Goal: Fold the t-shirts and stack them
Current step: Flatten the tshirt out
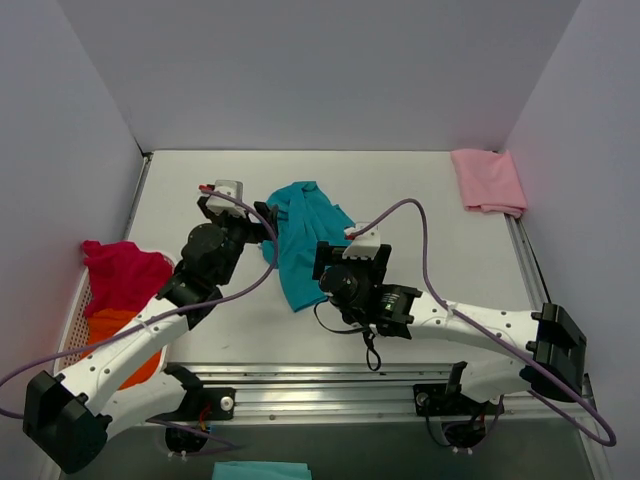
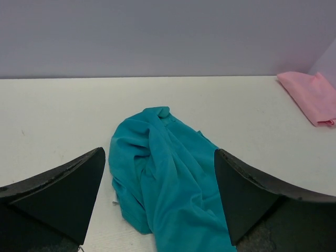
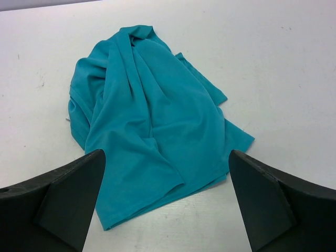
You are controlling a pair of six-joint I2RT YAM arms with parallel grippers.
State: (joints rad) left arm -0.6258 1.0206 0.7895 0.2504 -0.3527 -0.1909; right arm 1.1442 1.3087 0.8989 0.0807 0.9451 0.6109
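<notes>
A crumpled teal t-shirt (image 1: 300, 240) lies in a long heap on the middle of the white table (image 1: 440, 240). My left gripper (image 1: 268, 232) stands open at its left side; in the left wrist view its jaws (image 2: 159, 157) straddle the teal fabric (image 2: 157, 173) without closing on it. My right gripper (image 1: 322, 272) is open at the shirt's near right edge, and the hem (image 3: 147, 199) lies between and ahead of its fingers (image 3: 68, 194). A folded pale pink t-shirt (image 1: 488, 180) rests at the far right corner. The magenta-red t-shirt (image 1: 122, 272) and the orange one (image 1: 125, 345) sit in the basket.
A white plastic basket (image 1: 72, 310) stands at the left table edge beside the left arm. Grey walls close the table's back and sides. A metal rail (image 1: 330, 385) runs along the near edge, with a scrap of teal cloth (image 1: 262, 470) below it.
</notes>
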